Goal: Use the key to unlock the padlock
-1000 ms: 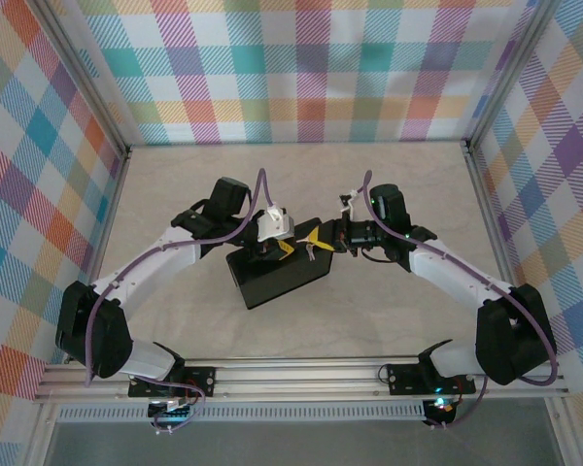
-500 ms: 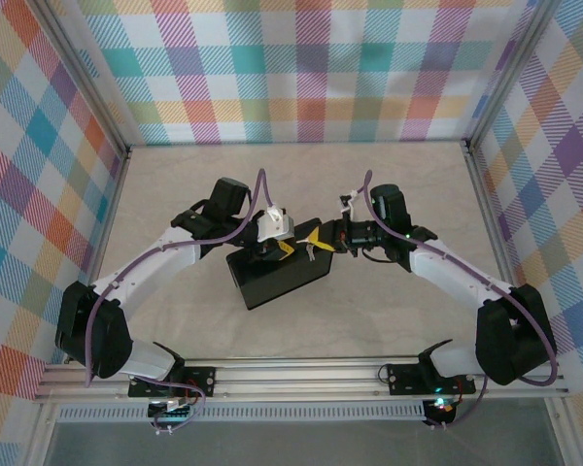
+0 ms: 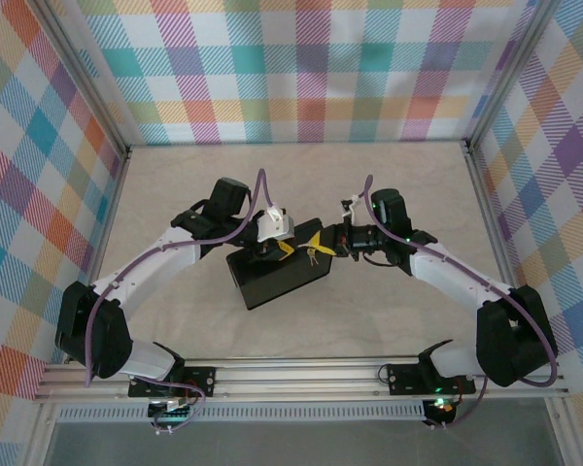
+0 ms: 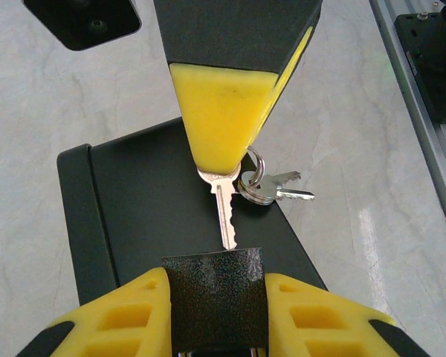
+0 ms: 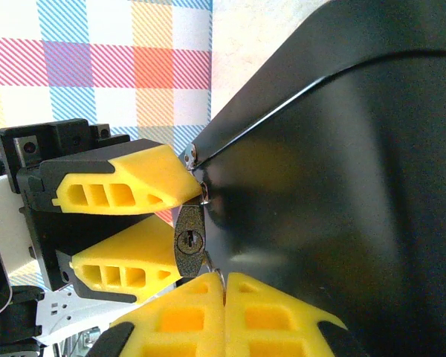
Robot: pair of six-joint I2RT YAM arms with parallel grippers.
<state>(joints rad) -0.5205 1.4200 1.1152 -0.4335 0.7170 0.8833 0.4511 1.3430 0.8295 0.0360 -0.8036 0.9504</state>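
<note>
My left gripper (image 4: 215, 286) is shut on the padlock (image 4: 215, 297), a small dark textured block squeezed between its yellow fingers over the dark box (image 4: 149, 201). From above comes my right gripper (image 4: 219, 160), shut on the head of the silver key (image 4: 224, 216). The key's tip touches the padlock's upper face. A ring with a second key (image 4: 271, 192) hangs beside it. In the right wrist view the padlock (image 5: 189, 242) shows its keyhole, just above my shut right gripper (image 5: 224, 286). From overhead both grippers (image 3: 282, 249) (image 3: 316, 245) meet over the box (image 3: 277, 277).
The dark box lies on the pale marble table (image 3: 389, 311), between the two arms. Plaid walls (image 3: 311, 68) close in the back and both sides. A metal rail (image 4: 416, 97) runs along the table's edge in the left wrist view.
The right gripper with the key has nudged slightly down and toward the front. The left arm and the box have stayed still.
</note>
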